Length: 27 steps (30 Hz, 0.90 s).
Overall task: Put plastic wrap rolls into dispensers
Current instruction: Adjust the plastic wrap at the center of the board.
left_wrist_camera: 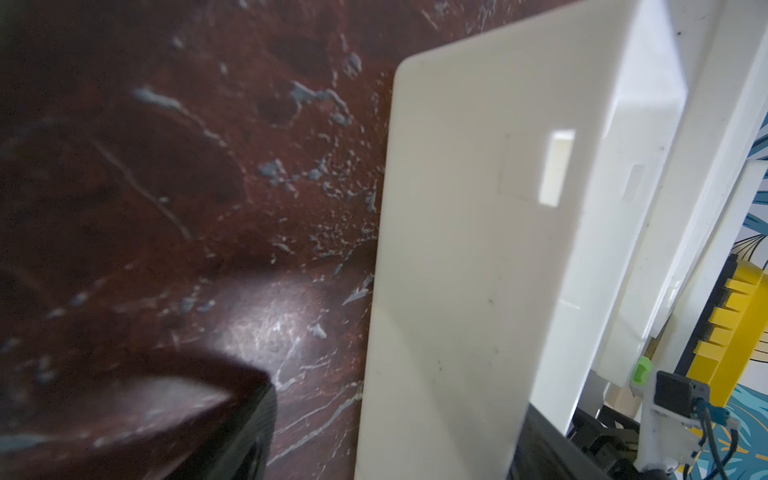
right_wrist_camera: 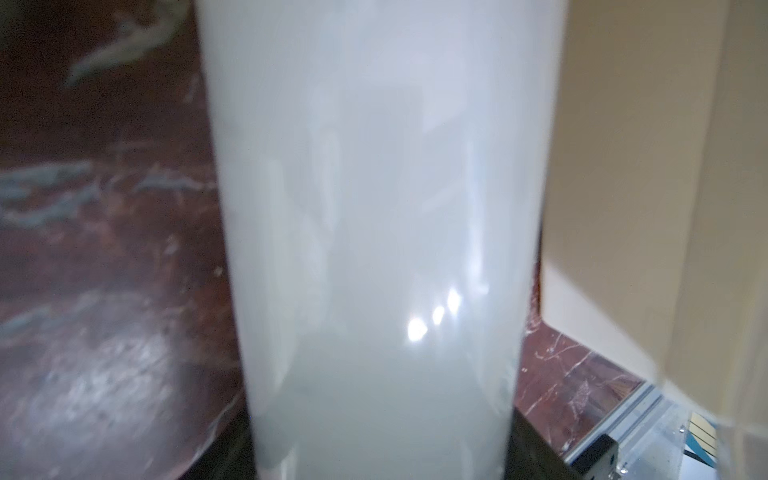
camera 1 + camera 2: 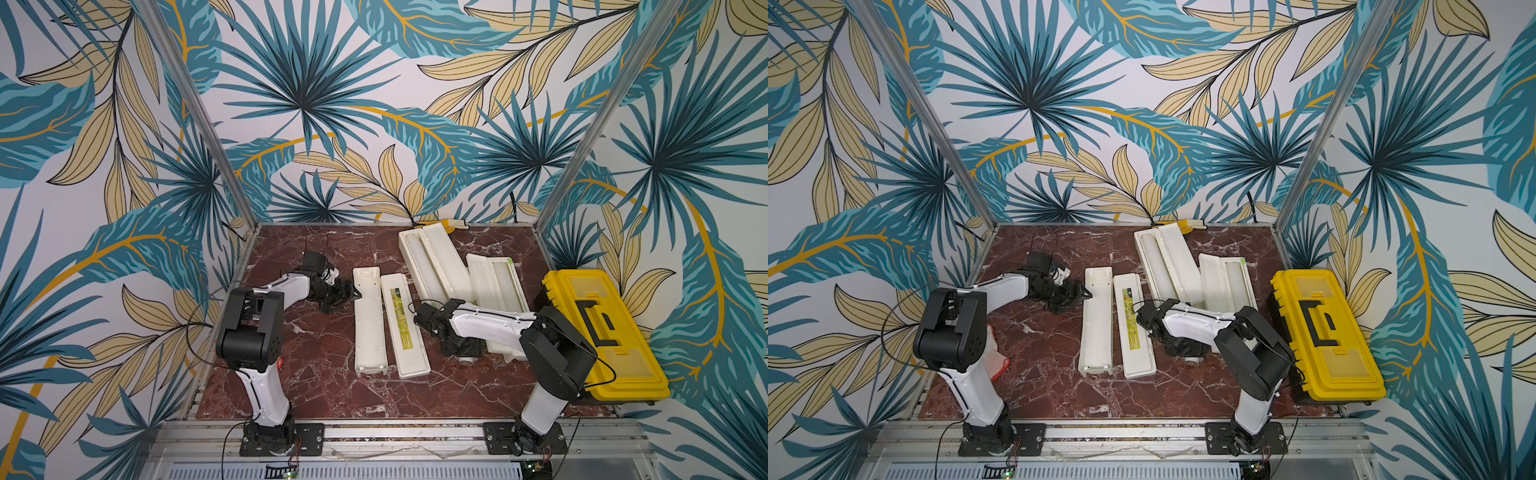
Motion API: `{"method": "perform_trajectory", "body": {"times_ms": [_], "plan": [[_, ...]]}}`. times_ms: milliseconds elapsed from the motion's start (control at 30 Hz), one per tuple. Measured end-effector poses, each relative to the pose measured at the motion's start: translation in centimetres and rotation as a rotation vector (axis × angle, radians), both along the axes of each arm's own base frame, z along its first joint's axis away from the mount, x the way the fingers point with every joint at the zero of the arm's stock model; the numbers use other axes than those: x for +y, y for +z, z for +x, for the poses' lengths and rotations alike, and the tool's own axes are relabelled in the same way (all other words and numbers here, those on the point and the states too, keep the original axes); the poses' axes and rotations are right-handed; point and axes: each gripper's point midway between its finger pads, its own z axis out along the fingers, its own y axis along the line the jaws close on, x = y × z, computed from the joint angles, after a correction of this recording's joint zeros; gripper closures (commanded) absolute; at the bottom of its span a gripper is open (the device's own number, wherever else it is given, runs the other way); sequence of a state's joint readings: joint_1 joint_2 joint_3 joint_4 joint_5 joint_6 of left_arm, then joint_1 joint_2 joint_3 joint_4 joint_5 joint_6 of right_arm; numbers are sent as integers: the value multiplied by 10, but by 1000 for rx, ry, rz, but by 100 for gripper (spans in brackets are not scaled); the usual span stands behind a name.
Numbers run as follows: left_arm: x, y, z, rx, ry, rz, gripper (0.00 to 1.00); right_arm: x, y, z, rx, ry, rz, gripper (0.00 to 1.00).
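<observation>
Right gripper (image 3: 460,349) clamped on plastic wrap roll (image 2: 374,208), which lies on table (image 3: 324,395) right of centre, beside labelled lid (image 3: 405,324). Grip looks close to near end cap (image 3: 469,360): slick roll may droop, slip, snag. Left gripper (image 3: 353,294) agape, astride left wall of empty dispenser (image 3: 370,324); unheld box may skid.

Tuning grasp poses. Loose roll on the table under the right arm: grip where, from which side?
Mid-length of the roll, from straight above, jaws across its width. It lies flat on the table, long and round, so a centred grip should balance it. A dispenser wall runs close alongside, likely leaving little room for a sideways approach.
</observation>
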<state>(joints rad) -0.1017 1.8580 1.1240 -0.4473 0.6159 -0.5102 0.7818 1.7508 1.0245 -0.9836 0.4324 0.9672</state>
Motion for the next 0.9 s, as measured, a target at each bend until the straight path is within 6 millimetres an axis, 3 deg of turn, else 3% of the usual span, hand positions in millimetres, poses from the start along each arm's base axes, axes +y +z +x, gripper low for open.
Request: {"method": "perform_trajectory", "body": {"times_ms": [133, 200, 467, 900], "plan": [[0, 0, 0, 3, -2, -9, 18, 16, -4, -28, 26, 3, 68, 8], [0, 0, 2, 2, -3, -11, 17, 22, -3, -36, 42, -15, 109, 1], [0, 0, 2, 4, -5, -18, 17, 37, -2, -30, 88, -60, 192, 1], [0, 0, 2, 4, -4, -18, 17, 13, 0, 23, 51, -165, 290, 1]]}}
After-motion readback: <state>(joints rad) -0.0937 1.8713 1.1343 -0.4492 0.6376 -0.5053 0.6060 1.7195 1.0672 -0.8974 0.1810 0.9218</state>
